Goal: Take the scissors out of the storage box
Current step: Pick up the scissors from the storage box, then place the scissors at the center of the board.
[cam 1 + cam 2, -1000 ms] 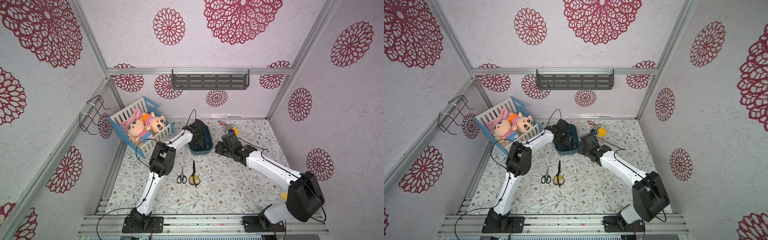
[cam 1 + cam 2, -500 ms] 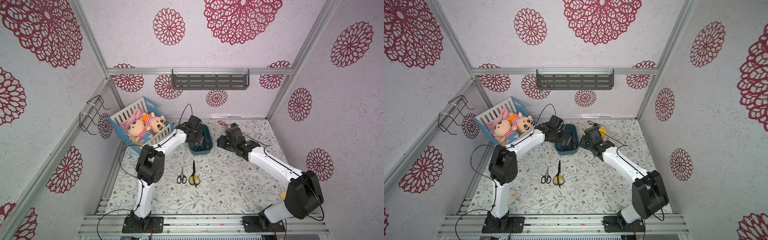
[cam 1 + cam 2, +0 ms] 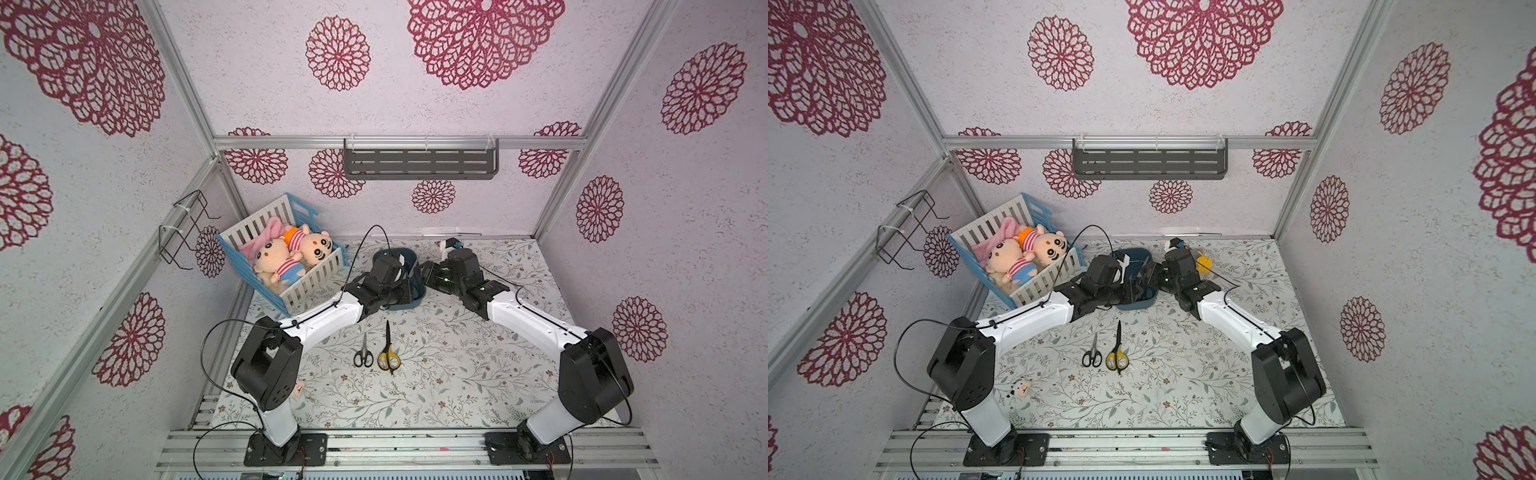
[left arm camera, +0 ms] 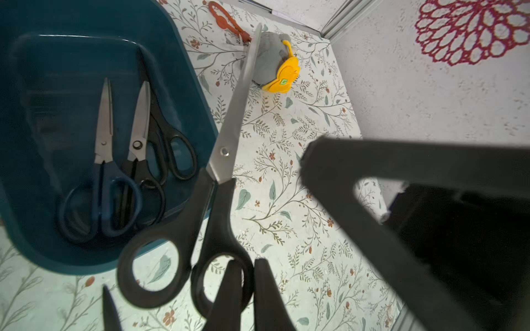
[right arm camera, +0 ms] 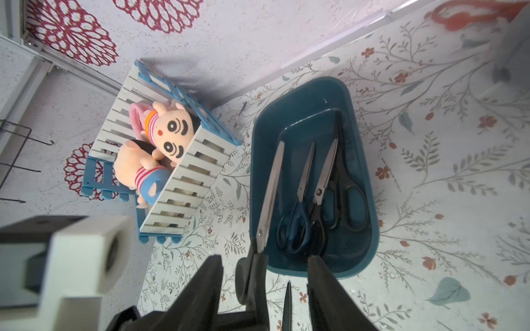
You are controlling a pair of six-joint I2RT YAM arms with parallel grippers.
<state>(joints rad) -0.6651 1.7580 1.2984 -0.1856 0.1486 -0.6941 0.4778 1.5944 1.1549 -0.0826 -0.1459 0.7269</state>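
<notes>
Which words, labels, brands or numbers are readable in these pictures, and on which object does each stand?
No text is readable in any view.
Green mark on the yellow piece of the grey toy: too small and blurred to read.
Scissors in the storage box: no brand or number visible.

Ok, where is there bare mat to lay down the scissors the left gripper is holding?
Widest bare mat lies between the yellow-handled pair and the right arm; the front strip before the rail is mostly bare. Crowded: around the storage box, where left gripper and right gripper meet, and the slot between the black-handled pair and the left arm.
</notes>
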